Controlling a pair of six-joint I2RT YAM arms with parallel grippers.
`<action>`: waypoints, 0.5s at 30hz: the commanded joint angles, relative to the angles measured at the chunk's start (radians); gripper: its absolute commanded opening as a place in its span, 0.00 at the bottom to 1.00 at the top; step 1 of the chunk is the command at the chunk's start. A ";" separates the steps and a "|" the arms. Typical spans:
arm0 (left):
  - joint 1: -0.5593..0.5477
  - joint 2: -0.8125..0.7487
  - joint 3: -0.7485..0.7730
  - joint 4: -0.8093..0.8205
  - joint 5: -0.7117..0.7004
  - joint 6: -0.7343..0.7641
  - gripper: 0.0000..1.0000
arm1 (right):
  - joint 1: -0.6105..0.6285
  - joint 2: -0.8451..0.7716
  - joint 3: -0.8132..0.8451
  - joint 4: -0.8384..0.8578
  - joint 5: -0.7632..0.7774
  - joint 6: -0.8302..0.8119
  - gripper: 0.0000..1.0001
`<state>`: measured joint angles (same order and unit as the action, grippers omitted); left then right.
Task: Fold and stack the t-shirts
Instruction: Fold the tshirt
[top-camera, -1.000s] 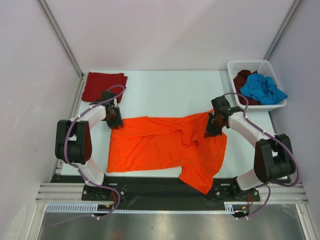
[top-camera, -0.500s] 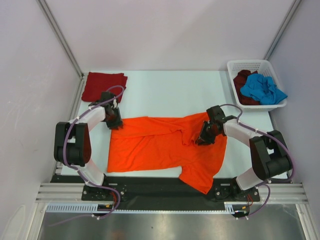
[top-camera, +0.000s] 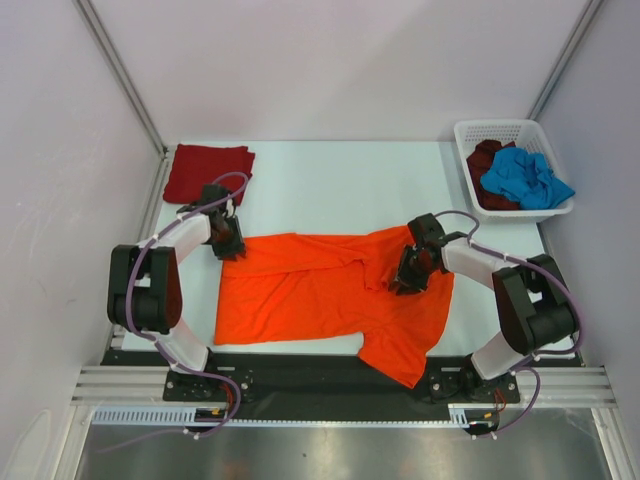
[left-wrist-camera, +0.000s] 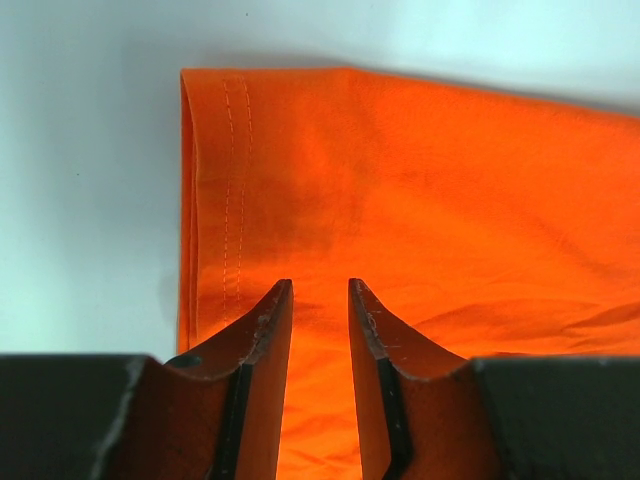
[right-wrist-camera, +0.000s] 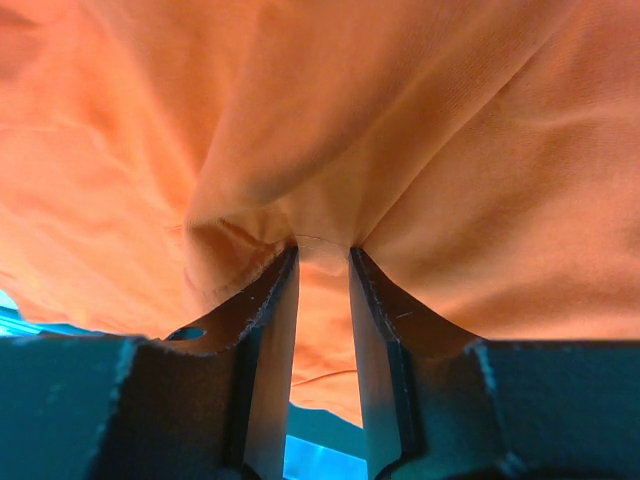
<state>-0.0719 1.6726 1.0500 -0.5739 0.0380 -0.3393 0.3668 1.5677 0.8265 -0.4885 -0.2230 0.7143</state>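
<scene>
A bright orange t-shirt (top-camera: 310, 295) lies spread across the table's middle, its right side rumpled, with a corner reaching the near edge. My left gripper (top-camera: 230, 245) hovers low over the shirt's far-left corner. In the left wrist view it (left-wrist-camera: 318, 285) is open, with flat orange cloth (left-wrist-camera: 450, 200) and a stitched hem below the gap. My right gripper (top-camera: 408, 278) sits on the shirt's right part. In the right wrist view its jaws (right-wrist-camera: 322, 250) stand apart, with orange cloth (right-wrist-camera: 400, 120) draped over the tips and a fold sagging between them.
A folded dark red t-shirt (top-camera: 207, 170) lies at the far-left corner of the table. A white lattice basket (top-camera: 470, 130) at the far right holds a crumpled blue t-shirt (top-camera: 525, 178) and a dark maroon one (top-camera: 488, 155). Grey walls close in the table.
My right gripper has moved left and toward the near edge over the shirt, and its jaws have spread apart. The left arm has stayed where it was.
</scene>
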 joint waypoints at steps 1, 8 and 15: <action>0.000 -0.037 -0.005 0.006 0.003 0.011 0.34 | 0.018 0.017 0.025 -0.015 0.036 -0.003 0.33; 0.000 -0.036 -0.012 0.014 0.005 0.006 0.34 | 0.021 0.043 0.048 -0.016 0.065 -0.003 0.33; 0.000 -0.037 -0.012 0.016 0.003 0.008 0.34 | 0.032 0.066 0.083 -0.032 0.091 -0.006 0.23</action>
<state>-0.0719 1.6726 1.0424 -0.5735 0.0380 -0.3393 0.3866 1.6127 0.8734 -0.5308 -0.1825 0.7116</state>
